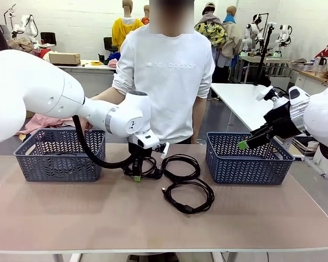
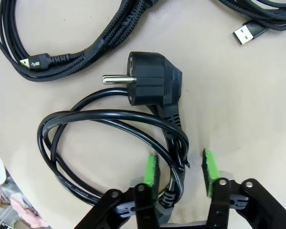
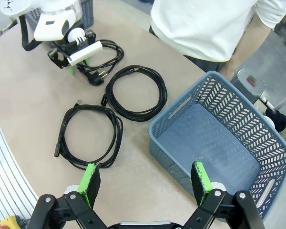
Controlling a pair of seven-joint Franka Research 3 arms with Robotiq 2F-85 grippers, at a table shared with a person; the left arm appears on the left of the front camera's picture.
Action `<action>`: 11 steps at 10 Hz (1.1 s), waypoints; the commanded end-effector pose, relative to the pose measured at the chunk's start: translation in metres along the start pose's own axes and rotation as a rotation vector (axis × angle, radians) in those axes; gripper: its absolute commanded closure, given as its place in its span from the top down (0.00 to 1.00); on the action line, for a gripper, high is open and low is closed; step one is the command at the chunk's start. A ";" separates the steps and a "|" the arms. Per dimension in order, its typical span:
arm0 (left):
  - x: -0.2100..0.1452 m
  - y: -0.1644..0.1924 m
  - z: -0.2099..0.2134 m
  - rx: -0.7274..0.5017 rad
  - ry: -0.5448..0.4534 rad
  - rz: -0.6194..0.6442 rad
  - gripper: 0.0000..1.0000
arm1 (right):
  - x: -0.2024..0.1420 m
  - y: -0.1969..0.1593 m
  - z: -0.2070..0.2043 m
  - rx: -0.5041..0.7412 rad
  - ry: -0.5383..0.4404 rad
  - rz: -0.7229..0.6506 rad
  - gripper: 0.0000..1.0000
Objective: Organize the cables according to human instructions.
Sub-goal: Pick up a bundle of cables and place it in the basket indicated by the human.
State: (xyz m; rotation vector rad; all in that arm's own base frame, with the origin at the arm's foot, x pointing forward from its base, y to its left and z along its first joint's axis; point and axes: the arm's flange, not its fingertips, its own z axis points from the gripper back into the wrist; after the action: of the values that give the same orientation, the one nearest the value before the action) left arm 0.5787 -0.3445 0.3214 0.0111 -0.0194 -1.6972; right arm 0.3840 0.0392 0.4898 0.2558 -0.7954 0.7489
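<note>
My left hand [image 2: 179,161] is down at the bench [image 1: 54,218], between the two baskets and closer to the far edge than to the near one. It is released: the green pads [image 2: 151,171] stand apart. Strands of the power cord [image 2: 109,118] run up between them, close against one pad and clear of the other. The cord's loop lies flat on the bench, and its black two-pin plug [image 2: 152,86] rests just past my fingertips.

A second coil [image 1: 180,164] lies just beside the power cord, on the side of the right basket [image 3: 219,143]. A third coil [image 1: 188,197] lies close to it, toward the bench's near edge.

My right hand [image 3: 144,166] hangs above the right basket, also released, with nothing between its pads. The left basket [image 1: 60,158] stands toward the far left corner of the bench. A person in a white sweatshirt [image 1: 169,71] stands at the far edge, behind the cords.
</note>
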 end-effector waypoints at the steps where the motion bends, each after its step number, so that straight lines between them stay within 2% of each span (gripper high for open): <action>1: -0.003 0.002 0.004 -0.024 -0.015 -0.016 0.32 | 0.000 -0.001 0.000 0.006 -0.008 -0.007 1.00; 2: -0.003 0.001 0.004 -0.025 -0.016 -0.016 0.04 | 0.000 -0.001 0.000 0.006 -0.008 -0.007 1.00; 3: -0.003 0.001 0.005 -0.025 -0.015 -0.016 0.14 | 0.000 -0.001 0.000 0.006 -0.008 -0.007 1.00; 4: -0.003 0.000 0.006 -0.024 -0.014 -0.016 0.00 | 0.000 -0.001 0.000 0.006 -0.008 -0.007 1.00; 8: -0.004 -0.005 0.027 0.013 -0.003 -0.001 0.00 | 0.000 -0.001 0.000 0.006 -0.008 -0.007 1.00; 9: -0.006 -0.005 0.045 0.051 0.005 0.023 0.03 | 0.000 -0.001 0.000 0.006 -0.008 -0.007 1.00; 11: -0.009 -0.010 0.090 0.112 -0.017 0.020 0.03 | 0.000 -0.001 0.000 0.006 -0.008 -0.007 1.00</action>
State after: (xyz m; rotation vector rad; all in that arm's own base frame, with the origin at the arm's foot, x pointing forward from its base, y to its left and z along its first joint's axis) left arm 0.5766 -0.3414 0.3899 0.0731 -0.1032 -1.6891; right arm 0.3840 0.0392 0.4897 0.2558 -0.7953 0.7488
